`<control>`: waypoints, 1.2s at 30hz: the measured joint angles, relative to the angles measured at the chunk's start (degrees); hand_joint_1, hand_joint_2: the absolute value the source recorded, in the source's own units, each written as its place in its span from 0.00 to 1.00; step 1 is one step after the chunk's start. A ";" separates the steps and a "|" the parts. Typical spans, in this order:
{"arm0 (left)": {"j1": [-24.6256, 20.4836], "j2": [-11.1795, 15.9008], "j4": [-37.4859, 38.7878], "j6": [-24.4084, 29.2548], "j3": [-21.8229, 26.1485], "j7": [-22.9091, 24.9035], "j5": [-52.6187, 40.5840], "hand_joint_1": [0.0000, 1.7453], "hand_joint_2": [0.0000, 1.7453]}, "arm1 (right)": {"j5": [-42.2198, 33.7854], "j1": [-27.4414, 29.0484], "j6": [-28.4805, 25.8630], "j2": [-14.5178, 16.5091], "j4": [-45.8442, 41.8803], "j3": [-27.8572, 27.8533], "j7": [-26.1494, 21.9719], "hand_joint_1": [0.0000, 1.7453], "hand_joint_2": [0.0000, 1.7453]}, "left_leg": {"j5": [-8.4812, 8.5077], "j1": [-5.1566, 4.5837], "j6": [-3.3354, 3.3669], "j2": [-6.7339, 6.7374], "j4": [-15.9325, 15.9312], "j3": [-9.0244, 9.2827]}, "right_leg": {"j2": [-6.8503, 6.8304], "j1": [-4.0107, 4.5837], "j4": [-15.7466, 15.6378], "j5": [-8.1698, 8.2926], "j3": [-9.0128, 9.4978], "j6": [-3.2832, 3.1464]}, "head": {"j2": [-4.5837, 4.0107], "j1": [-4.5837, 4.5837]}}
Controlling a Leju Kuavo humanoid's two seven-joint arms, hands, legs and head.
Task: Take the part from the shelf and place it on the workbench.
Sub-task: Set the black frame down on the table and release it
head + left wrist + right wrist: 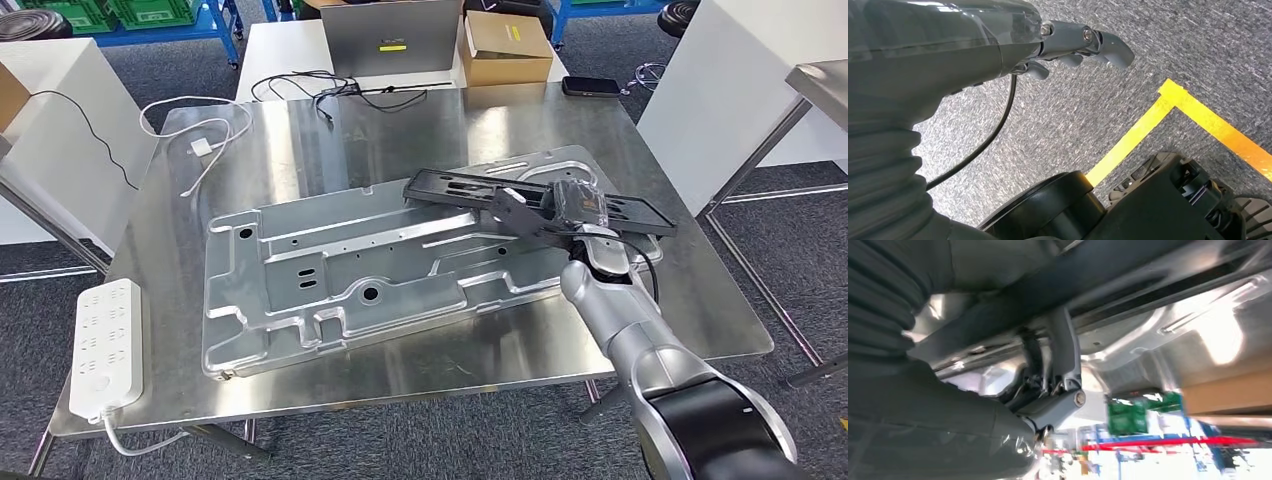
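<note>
right hand [560,212] open at black part [470,190] | long axis crosswise over the workbench's [330,130] metal panel [330,270] | left hand [1073,47] hangs empty, fingers slightly curled

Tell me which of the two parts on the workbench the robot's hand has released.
The long black part, released by the right hand. It lies across the far right end of the big silver stamped plate, which no hand grips.

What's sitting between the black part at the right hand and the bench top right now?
The big silver panel lies on the workbench directly under the black part, which the right hand has released over the panel's far right corner. Bare bench shows beyond the panel, with cables and a black phone at its far edge.
</note>
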 joint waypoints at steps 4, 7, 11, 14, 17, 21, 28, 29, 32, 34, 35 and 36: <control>0.01 0.00 0.00 0.01 0.03 -0.80 0.53 0.00 1.00 | -0.03 0.52 -0.40 0.13 0.33 -0.30 -0.40 0.00 0.00 | 0.00 0.00 0.00 0.00 0.00 -0.02 | 0.00 0.00 0.00 0.00 -0.03 0.00 | 0.00 -0.01; 0.01 0.00 0.01 0.01 0.04 -0.91 0.61 0.00 0.50 | -0.03 0.58 -0.48 0.14 0.43 -0.46 -0.48 0.00 0.00 | 0.00 0.00 0.00 0.00 0.00 -0.03 | 0.00 0.00 0.00 0.00 -0.04 0.00 | 0.00 -0.01; 0.01 0.00 0.00 0.03 0.04 -0.87 0.60 0.00 0.00 | -0.48 0.62 -0.74 0.23 0.60 -0.81 -1.22 0.00 0.00 | 0.00 0.00 0.00 0.00 0.00 -0.04 | 0.00 0.00 0.00 0.00 -0.04 0.00 | 0.00 -0.01; 0.01 0.00 0.00 0.18 0.05 -0.67 0.59 0.00 0.00 | -2.06 0.73 -1.05 0.55 0.59 -1.18 -3.29 0.00 0.00 | 0.00 0.00 0.00 0.01 0.00 -0.04 | 0.00 0.00 0.00 0.00 -0.03 0.00 | 0.00 -0.01; 0.02 0.00 0.00 0.20 0.08 -0.66 0.59 0.00 0.00 | -5.43 1.06 -0.23 1.14 0.07 -2.00 -6.58 0.00 0.00 | 0.00 0.01 0.00 0.01 0.00 -0.04 | 0.00 0.00 0.00 0.00 -0.04 0.00 | 0.00 -0.01; 0.04 0.00 0.01 0.20 0.19 -0.82 0.63 0.00 0.00 | -12.48 1.94 1.86 1.99 -3.22 -3.04 -11.63 0.00 0.00 | 0.00 0.02 0.00 0.01 0.00 -0.04 | 0.00 0.01 0.00 0.00 -0.04 0.00 | 0.00 -0.01; 0.38 0.00 0.02 0.86 1.20 -1.37 1.31 0.00 0.00 | -23.04 5.20 2.39 1.55 -21.64 -3.15 -13.04 0.00 0.00 | 0.00 0.01 0.00 0.02 0.00 -0.07 | 0.02 0.01 0.00 -0.01 -0.10 -0.01 | 0.00 -0.01; 0.43 0.00 0.02 0.92 1.38 -1.42 1.39 0.00 0.00 | -24.03 5.52 2.61 1.21 -24.40 -3.09 -12.72 0.00 0.00 | 0.00 0.00 0.00 0.02 0.00 -0.08 | 0.02 0.01 0.00 -0.01 -0.10 -0.01 | 0.00 -0.01; 0.58 0.00 0.02 1.20 1.78 -1.63 1.53 0.00 0.00 | -26.80 6.38 2.88 -0.05 -31.62 -2.82 -12.50 0.00 0.00 | 0.00 -0.01 0.00 0.02 0.00 -0.08 | 0.02 0.01 0.00 -0.01 -0.10 -0.01 | 0.00 -0.01; 0.63 0.00 0.02 1.44 2.05 -1.77 1.60 0.00 0.00 | -28.25 7.12 2.20 -1.05 -35.91 -2.62 -12.90 0.00 0.00 | -0.01 -0.02 0.00 0.02 0.00 -0.08 | 0.02 0.00 -0.01 -0.01 -0.10 0.00 | 0.00 -0.01; 0.64 0.00 0.02 1.57 2.21 -1.81 1.62 0.00 0.00 | -28.66 7.56 1.51 -1.55 -37.95 -2.56 -13.14 0.00 0.00 | -0.01 -0.02 0.00 0.02 0.00 -0.08 | 0.02 0.00 -0.01 -0.01 -0.10 0.00 | 0.00 -0.01; 0.65 -0.01 0.02 1.72 2.37 -1.83 1.67 0.00 0.00 | -28.92 8.05 0.63 -2.02 -39.86 -2.53 -13.35 0.00 0.00 | -0.01 -0.02 0.00 0.02 0.00 -0.08 | 0.02 0.00 -0.02 -0.01 -0.11 0.00 | 0.00 -0.01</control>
